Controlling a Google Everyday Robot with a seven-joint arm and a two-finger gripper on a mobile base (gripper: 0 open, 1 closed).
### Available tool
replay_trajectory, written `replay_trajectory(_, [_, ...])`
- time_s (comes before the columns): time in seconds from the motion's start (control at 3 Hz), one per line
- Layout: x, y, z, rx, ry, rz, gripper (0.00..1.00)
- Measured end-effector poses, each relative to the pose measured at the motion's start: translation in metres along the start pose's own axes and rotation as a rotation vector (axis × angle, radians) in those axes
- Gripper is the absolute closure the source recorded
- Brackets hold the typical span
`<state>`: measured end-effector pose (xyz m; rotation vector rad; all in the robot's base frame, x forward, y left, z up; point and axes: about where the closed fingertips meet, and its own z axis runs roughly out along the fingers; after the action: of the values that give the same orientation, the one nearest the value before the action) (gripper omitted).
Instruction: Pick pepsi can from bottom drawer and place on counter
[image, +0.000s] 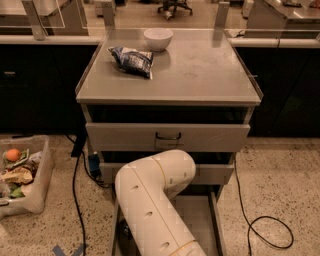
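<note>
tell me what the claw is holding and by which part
Cannot be told: the claw is hidden behind the white arm, which reaches down over the bottom drawer. The pepsi can is not visible either.
</note>
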<state>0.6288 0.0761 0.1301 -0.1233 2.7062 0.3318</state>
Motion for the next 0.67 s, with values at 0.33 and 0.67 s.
replay_trajectory(0.33, [0.0,0.0,0.0,0.0,0.0,0.0,0.42])
replay_trajectory(0.67, [0.0,0.0,0.0,0.0,0.0,0.0,0.66])
